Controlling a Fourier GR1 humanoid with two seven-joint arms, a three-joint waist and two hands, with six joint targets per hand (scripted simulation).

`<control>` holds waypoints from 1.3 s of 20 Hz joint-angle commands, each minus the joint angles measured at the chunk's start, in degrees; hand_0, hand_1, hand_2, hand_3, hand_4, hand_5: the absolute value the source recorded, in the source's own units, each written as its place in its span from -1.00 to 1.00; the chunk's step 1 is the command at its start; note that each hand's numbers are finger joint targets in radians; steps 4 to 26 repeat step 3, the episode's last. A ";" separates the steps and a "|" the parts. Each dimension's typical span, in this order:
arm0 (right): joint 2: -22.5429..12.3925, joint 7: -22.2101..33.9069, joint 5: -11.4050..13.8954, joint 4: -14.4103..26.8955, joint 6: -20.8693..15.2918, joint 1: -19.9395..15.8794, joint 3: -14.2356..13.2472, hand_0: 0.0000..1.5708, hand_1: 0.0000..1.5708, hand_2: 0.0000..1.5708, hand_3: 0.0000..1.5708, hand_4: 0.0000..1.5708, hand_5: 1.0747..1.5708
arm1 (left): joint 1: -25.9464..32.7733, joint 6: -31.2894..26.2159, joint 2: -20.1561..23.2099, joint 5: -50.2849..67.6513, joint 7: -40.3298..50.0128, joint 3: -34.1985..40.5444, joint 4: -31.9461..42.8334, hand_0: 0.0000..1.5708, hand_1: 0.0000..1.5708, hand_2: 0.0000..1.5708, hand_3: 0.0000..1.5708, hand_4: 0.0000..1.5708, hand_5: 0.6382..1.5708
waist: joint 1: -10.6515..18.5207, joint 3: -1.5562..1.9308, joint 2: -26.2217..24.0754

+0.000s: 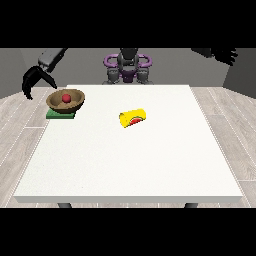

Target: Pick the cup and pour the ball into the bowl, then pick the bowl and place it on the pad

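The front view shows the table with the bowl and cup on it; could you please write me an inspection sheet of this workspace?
Surface: white table, bare apart from the job's things.
Job's things: brown bowl sits on the green pad at the table's far corner on the view's left, with the red ball inside. The yellow cup lies on its side near the middle, a red patch on its outside.
Clutter: nothing seen.
Hands: hand at the view's left is beside the bowl, apart from it, fingers curled, holding nothing. Hand at the view's right is raised off the table.
Cables: nothing seen.
Surroundings: wooden floor, grey walls.
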 commanded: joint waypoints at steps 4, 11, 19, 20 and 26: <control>3.27 4.18 -1.45 -5.15 6.11 -5.08 2.43 -1.00 -1.00 -1.00 -1.00 -0.39 0.45 | 2.55 2.28 -3.78 -2.67 5.43 -4.26 1.30 -1.00 -1.00 -1.00 -1.00 0.15 0.97 | -2.90 -0.15 -12.09; 3.27 4.18 -1.45 -5.15 6.11 -5.08 2.43 -1.00 -1.00 -1.00 -1.00 -0.39 0.45 | 2.55 2.28 -3.78 -2.67 5.43 -4.26 1.30 -1.00 -1.00 -1.00 -1.00 0.15 0.97 | -2.90 -0.15 -12.09; 3.27 4.18 -1.45 -5.15 6.11 -5.08 2.43 -1.00 -1.00 -1.00 -1.00 -0.39 0.45 | 2.55 2.28 -3.78 -2.67 5.43 -4.26 1.30 -1.00 -1.00 -1.00 -1.00 0.15 0.97 | -2.90 -0.15 -12.09; 3.27 4.18 -1.45 -5.15 6.11 -5.08 2.43 -1.00 -1.00 -1.00 -1.00 -0.39 0.45 | 2.55 2.28 -3.78 -2.67 5.43 -4.26 1.30 -1.00 -1.00 -1.00 -1.00 0.15 0.97 | -2.90 -0.15 -12.09; 3.27 4.18 -1.45 -5.15 6.11 -5.08 2.43 -1.00 -1.00 -1.00 -1.00 -0.39 0.45 | 2.55 2.28 -3.78 -2.67 5.43 -4.26 1.30 -1.00 -1.00 -1.00 -1.00 0.15 0.97 | -2.90 -0.15 -12.09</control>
